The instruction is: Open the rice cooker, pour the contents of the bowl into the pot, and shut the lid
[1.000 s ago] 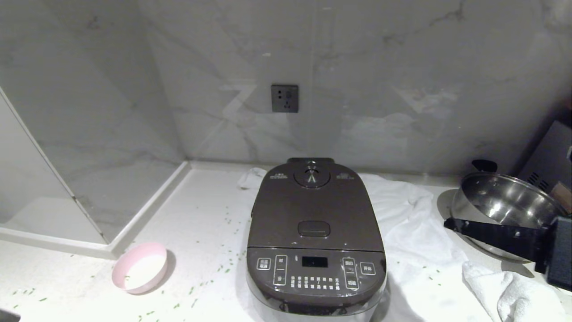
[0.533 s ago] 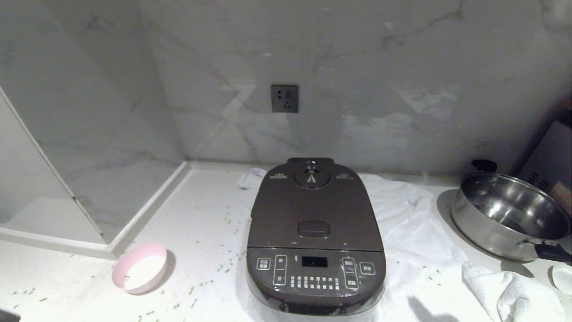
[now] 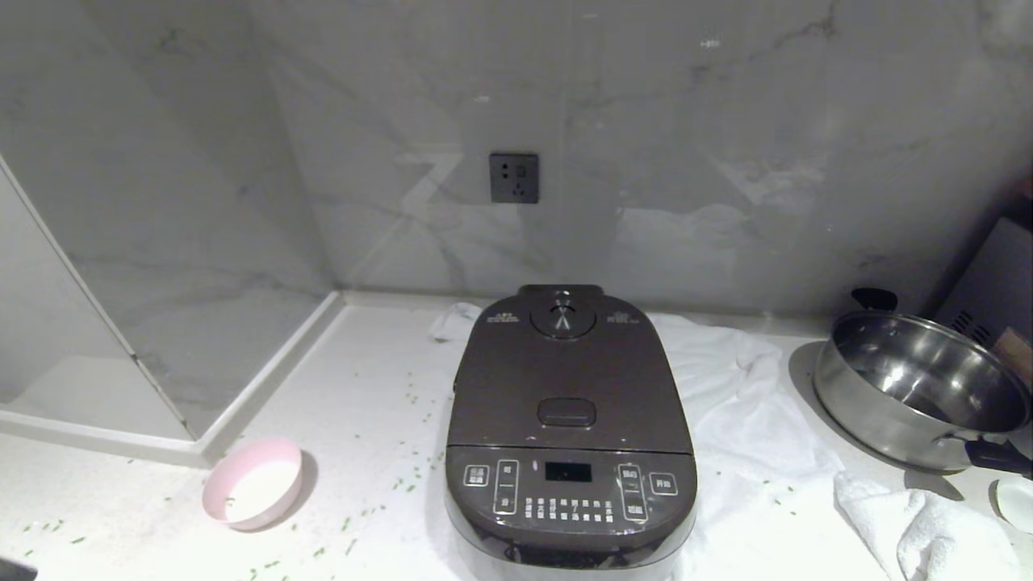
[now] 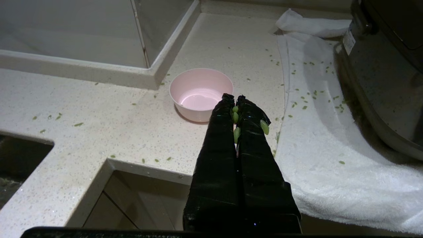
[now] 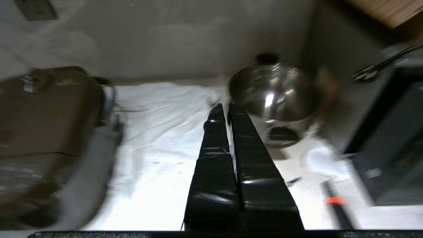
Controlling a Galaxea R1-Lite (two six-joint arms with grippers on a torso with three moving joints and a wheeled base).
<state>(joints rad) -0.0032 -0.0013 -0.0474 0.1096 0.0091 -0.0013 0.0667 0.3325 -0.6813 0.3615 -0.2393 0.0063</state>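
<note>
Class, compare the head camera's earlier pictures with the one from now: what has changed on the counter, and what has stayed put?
The right arm, which reached in from the right in front of the steel pan, has withdrawn out of the head view. The right gripper is shut and empty. The rice cooker with its lid down, the empty bowl and the white towel have not moved.

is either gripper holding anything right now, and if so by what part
Nothing is held. The left gripper is shut and empty, with green bits stuck on its fingers; the right gripper is shut and empty too.
</note>
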